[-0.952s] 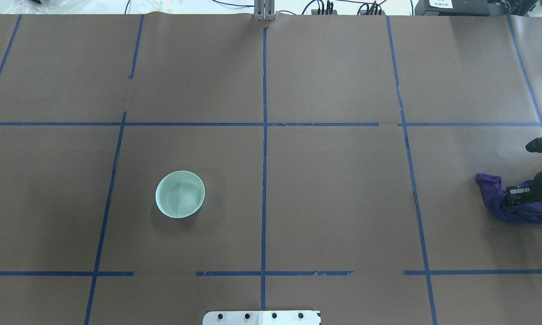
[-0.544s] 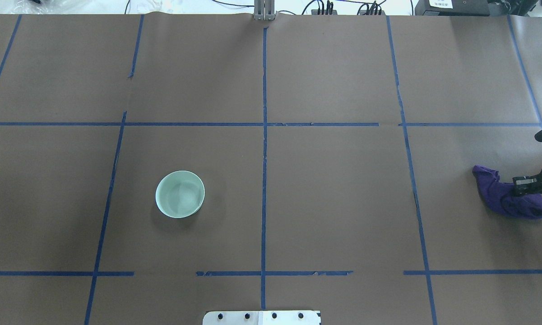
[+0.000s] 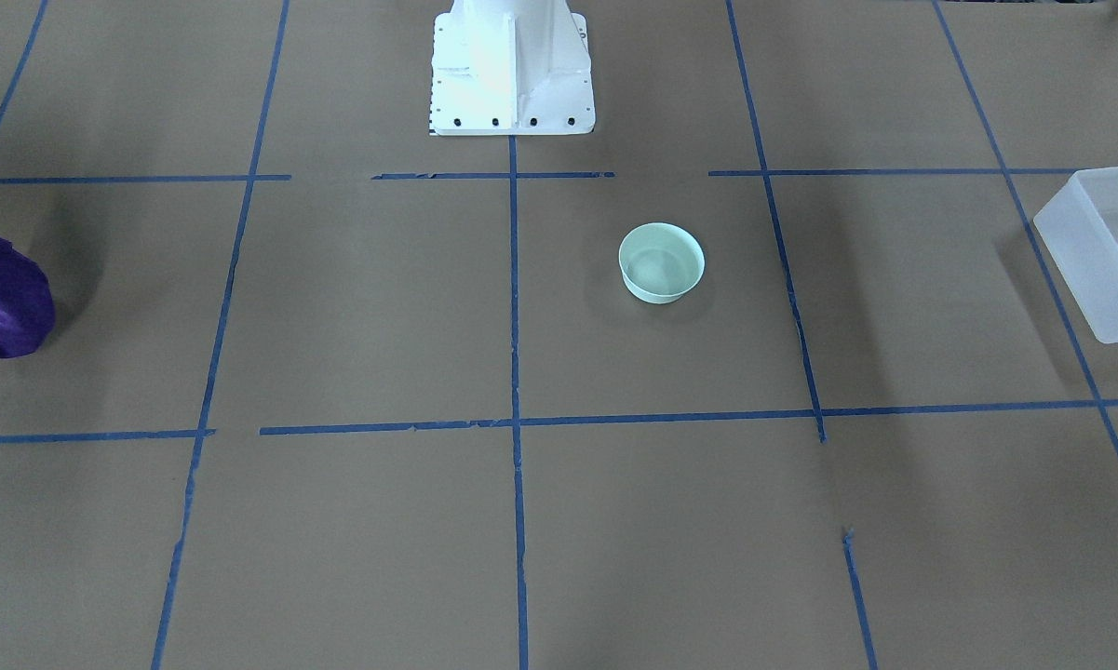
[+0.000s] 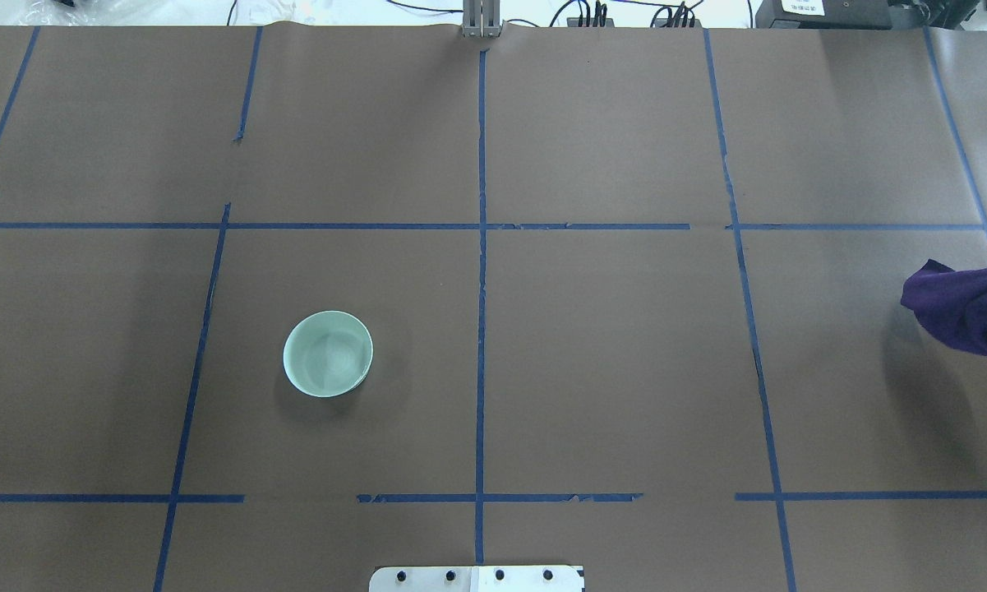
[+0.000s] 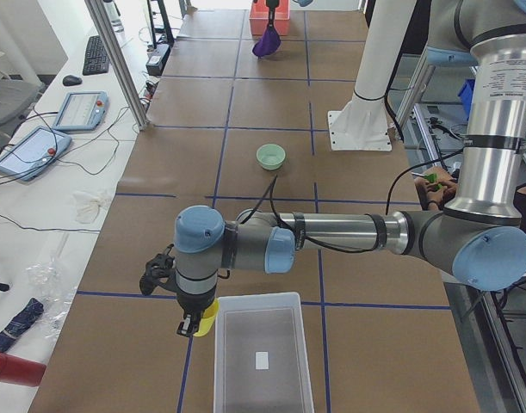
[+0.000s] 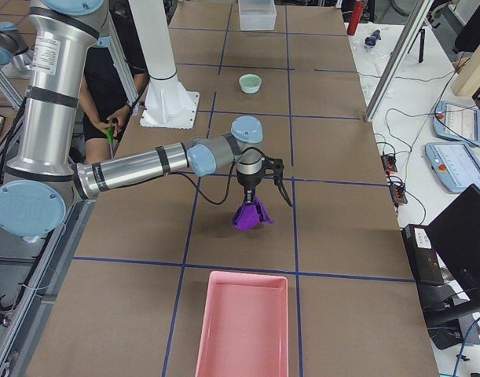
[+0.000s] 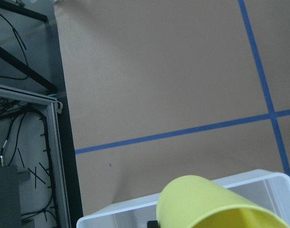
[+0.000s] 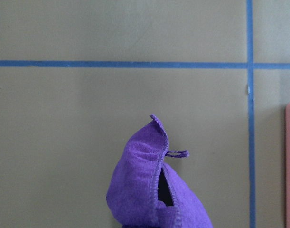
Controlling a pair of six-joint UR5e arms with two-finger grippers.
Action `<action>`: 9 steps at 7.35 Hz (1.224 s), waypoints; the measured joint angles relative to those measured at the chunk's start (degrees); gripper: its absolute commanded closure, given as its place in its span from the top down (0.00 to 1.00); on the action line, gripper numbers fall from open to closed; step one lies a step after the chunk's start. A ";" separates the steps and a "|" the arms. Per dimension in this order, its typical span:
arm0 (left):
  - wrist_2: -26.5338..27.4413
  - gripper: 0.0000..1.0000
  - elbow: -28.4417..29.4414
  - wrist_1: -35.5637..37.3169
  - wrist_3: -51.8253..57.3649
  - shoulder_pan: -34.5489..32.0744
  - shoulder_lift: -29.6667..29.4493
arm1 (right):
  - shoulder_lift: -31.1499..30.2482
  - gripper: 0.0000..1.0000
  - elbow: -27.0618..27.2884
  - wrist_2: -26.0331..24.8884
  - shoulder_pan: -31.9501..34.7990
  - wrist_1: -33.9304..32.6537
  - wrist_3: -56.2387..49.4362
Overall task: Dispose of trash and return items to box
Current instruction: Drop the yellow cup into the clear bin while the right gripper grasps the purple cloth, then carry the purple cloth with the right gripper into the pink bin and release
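My left gripper (image 5: pixel 194 325) shows only in the exterior left view, holding a small yellow cup (image 5: pixel 206 320) at the far-left corner of the frosted white bin (image 5: pixel 263 361). In the left wrist view the cup (image 7: pixel 206 204) hangs tilted over the bin's rim (image 7: pixel 116 216). My right gripper (image 6: pixel 251 200) holds a purple cloth (image 6: pixel 250 216) lifted off the table. The cloth hangs bunched in the right wrist view (image 8: pixel 149 190) and shows at the right edge of the overhead view (image 4: pixel 966 308), with its shadow on the paper below. The gripper fingers are hidden in both wrist views.
A pale green bowl (image 4: pixel 328 353) stands on the brown paper left of the centre line. A pink tray (image 6: pixel 243 326) lies at the table's right end, near the cloth. The robot's base plate (image 4: pixel 477 578) is at the front edge. A person stands behind the base.
The right gripper has lifted the purple cloth off the table and carried it farther right and away from the robot. The gripper has nearly left the overhead view. The bowl has not moved.
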 measured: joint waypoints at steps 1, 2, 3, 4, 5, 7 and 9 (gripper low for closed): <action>-0.13 0.00 -0.03 -0.46 -0.21 0.03 1.89 | 6.79 0.00 1.06 -0.11 5.81 -12.17 -8.35; -0.48 0.00 0.08 -1.41 -0.33 0.24 3.76 | 13.90 0.00 1.25 -0.51 10.89 -23.45 -16.43; -1.87 0.00 0.79 -3.28 -0.37 1.04 5.59 | 18.39 0.00 1.18 -0.86 14.53 -30.44 -22.38; -4.22 0.00 2.66 -6.40 -0.39 2.53 7.00 | 20.28 0.00 1.05 -1.01 17.18 -33.58 -26.60; -6.62 0.00 5.52 -10.38 -0.39 4.37 7.78 | 20.72 0.00 0.55 -1.06 19.52 -34.76 -30.05; -10.59 0.00 9.15 -14.82 -0.45 7.70 8.17 | 19.72 0.00 -1.50 -0.96 23.46 -34.99 -36.24; -13.47 0.00 9.95 -15.79 -0.44 9.94 8.21 | 17.68 0.00 -2.78 -0.94 25.40 -33.53 -39.34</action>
